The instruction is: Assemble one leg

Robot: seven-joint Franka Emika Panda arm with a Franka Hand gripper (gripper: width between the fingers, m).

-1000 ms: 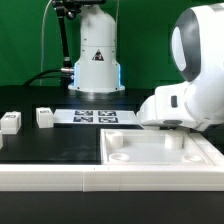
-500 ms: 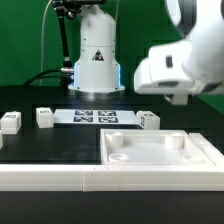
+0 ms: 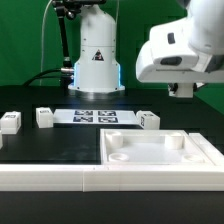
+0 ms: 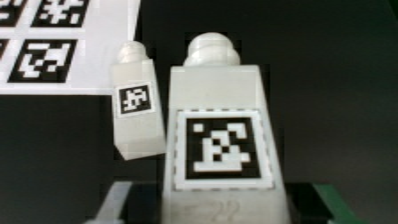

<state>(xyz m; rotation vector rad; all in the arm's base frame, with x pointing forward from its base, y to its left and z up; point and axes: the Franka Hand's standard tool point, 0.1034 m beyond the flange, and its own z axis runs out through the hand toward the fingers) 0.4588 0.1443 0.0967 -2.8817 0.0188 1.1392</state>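
Observation:
My gripper (image 3: 183,88) hangs raised above the far edge of the white plate (image 3: 200,158), on the exterior view's right. In the wrist view, the gripper (image 4: 222,208) is shut on a white leg (image 4: 217,120). That leg looms large between the fingers, with a square marker tag on its face and its rounded tip pointing away. The held leg shows between the fingers in the exterior view. A second leg (image 3: 148,120) lies on the black table below, next to the marker board (image 3: 95,116). It also shows in the wrist view (image 4: 134,105).
Two more white legs (image 3: 44,117) (image 3: 10,122) stand on the table at the exterior view's left. The marker board shows in a corner of the wrist view (image 4: 45,40). The robot base (image 3: 95,60) stands behind the board. A white ledge (image 3: 60,178) runs along the front.
The arm has risen from low over the plate's far edge, uncovering the second leg on the table. In the last half second it drifted slightly to the exterior view's right.

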